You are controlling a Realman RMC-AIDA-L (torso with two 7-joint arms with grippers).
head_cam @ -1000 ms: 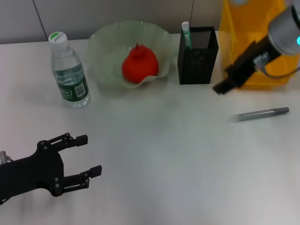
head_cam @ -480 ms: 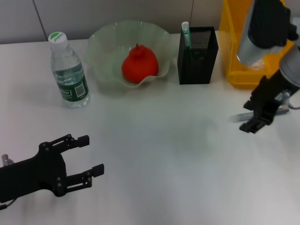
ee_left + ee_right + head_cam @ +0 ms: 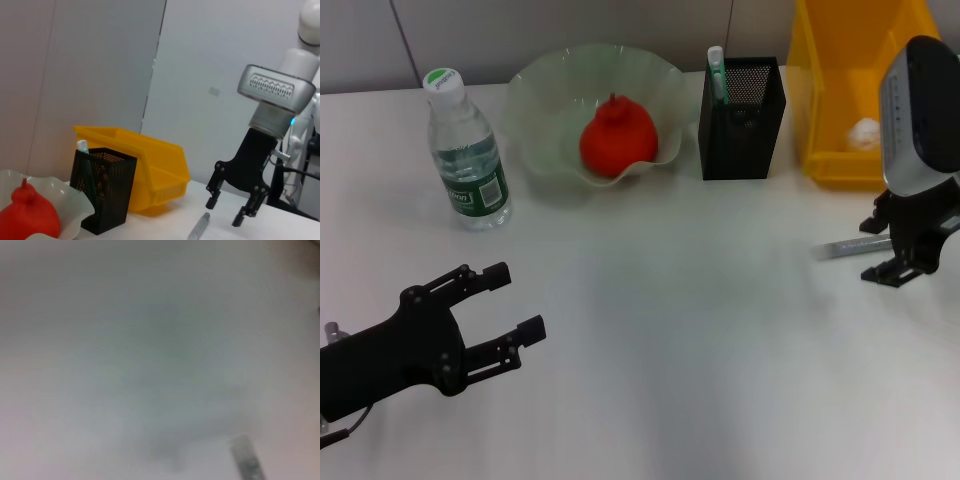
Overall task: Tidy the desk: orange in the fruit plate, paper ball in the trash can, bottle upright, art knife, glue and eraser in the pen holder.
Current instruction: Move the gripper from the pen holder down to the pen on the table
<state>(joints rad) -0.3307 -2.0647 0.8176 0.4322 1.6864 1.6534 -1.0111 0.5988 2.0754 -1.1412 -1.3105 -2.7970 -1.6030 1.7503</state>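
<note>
The grey art knife (image 3: 848, 246) lies on the table at the right, and its tip shows in the right wrist view (image 3: 246, 463). My right gripper (image 3: 886, 251) hangs open just above its far end, one finger on each side (image 3: 224, 212). The orange (image 3: 618, 137) sits in the fruit plate (image 3: 548, 92). The bottle (image 3: 466, 150) stands upright to the left of the plate. A glue stick (image 3: 716, 72) stands in the black mesh pen holder (image 3: 744, 122). The paper ball (image 3: 865, 131) lies in the yellow trash can (image 3: 820, 95). No eraser is in view. My left gripper (image 3: 510, 305) is open near the front left.
The pen holder and the yellow trash can stand side by side along the back edge, close to the right arm's grey wrist (image 3: 920, 110). A bare white tabletop (image 3: 680, 330) stretches between the two grippers.
My right arm swung from the yellow trash can down and right to hover over the art knife. The left gripper shifted slightly forward.
</note>
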